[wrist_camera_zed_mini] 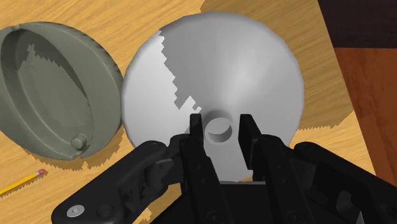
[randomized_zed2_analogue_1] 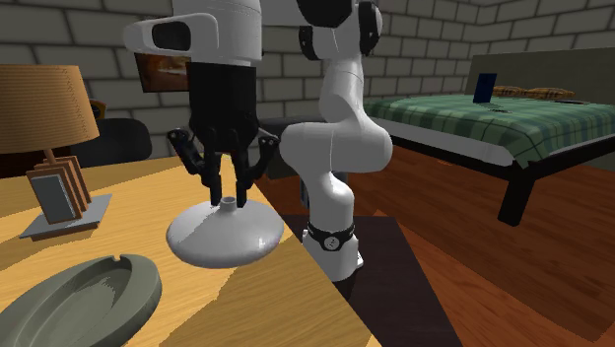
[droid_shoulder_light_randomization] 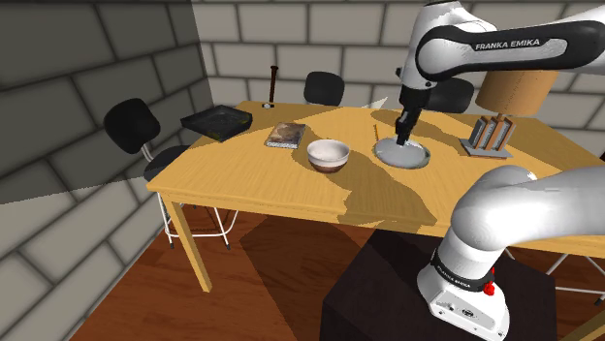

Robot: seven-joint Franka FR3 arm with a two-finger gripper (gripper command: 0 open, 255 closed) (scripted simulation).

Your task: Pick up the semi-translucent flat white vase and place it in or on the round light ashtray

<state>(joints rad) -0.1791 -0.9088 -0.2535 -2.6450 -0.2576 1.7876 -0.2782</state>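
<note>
The flat white vase (wrist_camera_zed_mini: 254, 70) is a wide disc with a short round neck, resting on the wooden table (droid_shoulder_light_randomization: 252, 184) near its edge. My black gripper (wrist_camera_zed_mini: 221, 127) points straight down over it, fingers (wrist_camera_zed_mini: 196, 130) open on both sides of the neck. In the second exterior view the gripper (randomized_zed2_analogue_1: 229, 192) stands on the vase (randomized_zed2_analogue_1: 225, 237), with the round grey-green ashtray (randomized_zed2_analogue_1: 79, 301) beside it, nearer the camera. The ashtray (wrist_camera_zed_mini: 54, 89) almost touches the vase's rim. In the shoulder view the gripper (droid_shoulder_light_randomization: 400, 139) is above the vase (droid_shoulder_light_randomization: 412, 157).
A pencil (wrist_camera_zed_mini: 22, 181) lies by the ashtray. A white bowl (droid_shoulder_light_randomization: 328, 155), a book (droid_shoulder_light_randomization: 286, 135) and a black tray (droid_shoulder_light_randomization: 217, 121) lie toward the shoulder view's left. A lamp (droid_shoulder_light_randomization: 509, 92) and a small rack (droid_shoulder_light_randomization: 488, 138) stand on the right. Chairs ring the table; a bed (randomized_zed2_analogue_1: 473, 113) stands behind.
</note>
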